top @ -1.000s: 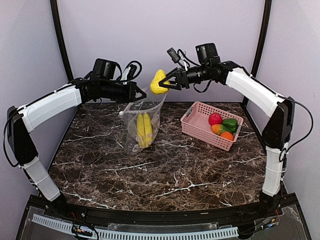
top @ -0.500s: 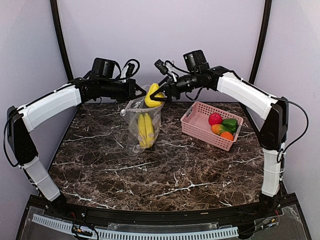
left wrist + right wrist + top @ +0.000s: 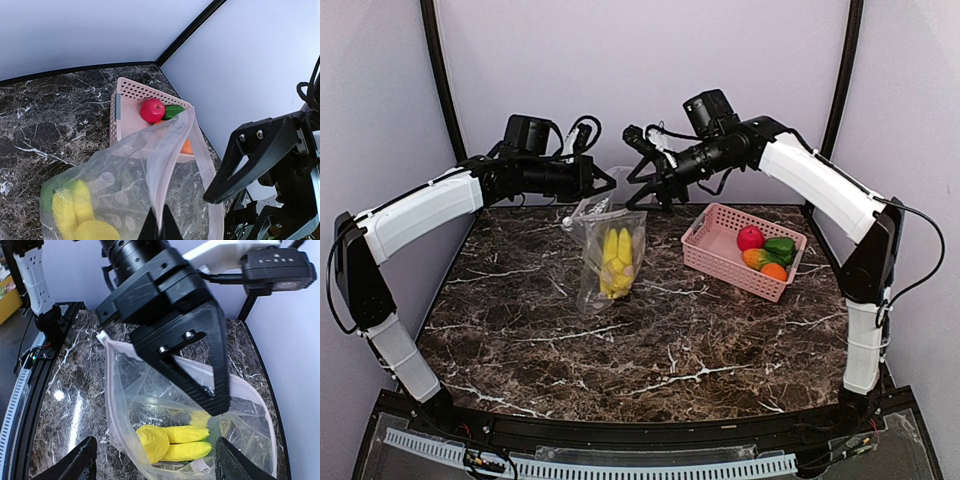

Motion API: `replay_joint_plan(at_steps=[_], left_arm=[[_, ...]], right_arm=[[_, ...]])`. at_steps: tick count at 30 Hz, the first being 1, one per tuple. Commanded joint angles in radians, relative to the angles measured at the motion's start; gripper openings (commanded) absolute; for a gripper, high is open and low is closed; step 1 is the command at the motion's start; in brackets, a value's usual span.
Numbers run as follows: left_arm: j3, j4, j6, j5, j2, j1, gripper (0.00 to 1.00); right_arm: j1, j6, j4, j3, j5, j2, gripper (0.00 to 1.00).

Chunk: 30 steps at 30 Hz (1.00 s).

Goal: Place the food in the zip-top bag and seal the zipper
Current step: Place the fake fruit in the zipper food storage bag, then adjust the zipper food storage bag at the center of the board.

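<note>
The zip-top bag [image 3: 610, 255] hangs upright over the marble table, its mouth open. My left gripper [image 3: 601, 187] is shut on the zipper strip [image 3: 172, 160] at the bag's top edge. A yellow pear [image 3: 154, 442] and a yellow banana [image 3: 200, 442] lie inside the bag, with something green beside them. My right gripper [image 3: 648, 185] is open and empty, just above and to the right of the bag's mouth. A red fruit [image 3: 750, 237], a green pepper [image 3: 780, 247] and an orange [image 3: 773, 270] lie in the pink basket [image 3: 715, 250].
The pink basket stands on the table to the right of the bag. The marble table [image 3: 650, 340] ends at a black front edge. Lilac walls and black corner posts close in the back and sides.
My right gripper moved left with the yellow pear to the bag's mouth and opened. The pear dropped into the bag beside the banana. My left gripper kept its hold.
</note>
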Motion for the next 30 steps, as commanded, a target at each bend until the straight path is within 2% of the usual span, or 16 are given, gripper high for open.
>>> replay_joint_plan(at_steps=[1, 7, 9, 12, 17, 20, 24, 26, 30], left_arm=[[0.000, 0.010, 0.023, 0.021, -0.011, -0.003, 0.01], [0.001, 0.001, 0.028, 0.035, -0.005, -0.004, 0.01], [0.005, -0.004, 0.032, 0.042, -0.004, -0.004, 0.01], [0.021, -0.046, 0.058, 0.048, 0.004, -0.004, 0.01], [0.083, -0.180, 0.192, -0.003, 0.021, -0.003, 0.01], [0.138, -0.291, 0.290, -0.071, 0.037, 0.014, 0.01], [0.186, -0.354, 0.312, -0.192, 0.070, 0.105, 0.01], [0.231, -0.371, 0.289, -0.130, 0.097, 0.163, 0.01], [0.313, -0.395, 0.303, 0.013, 0.127, 0.186, 0.02]], right_arm=[[0.038, -0.261, -0.183, 0.030, 0.045, -0.023, 0.75], [0.091, -0.313, -0.145, -0.038, 0.183, -0.018, 0.71], [0.107, -0.331, -0.134, -0.048, 0.235, -0.012, 0.66], [0.124, -0.351, -0.129, -0.038, 0.288, -0.006, 0.54], [0.130, -0.358, -0.094, 0.037, 0.329, 0.004, 0.13], [0.130, -0.357, -0.066, 0.120, 0.359, 0.023, 0.02], [0.136, -0.343, -0.057, 0.231, 0.339, 0.065, 0.00], [0.144, -0.342, -0.066, 0.254, 0.325, 0.074, 0.00], [0.154, -0.331, -0.052, 0.225, 0.335, 0.087, 0.01]])
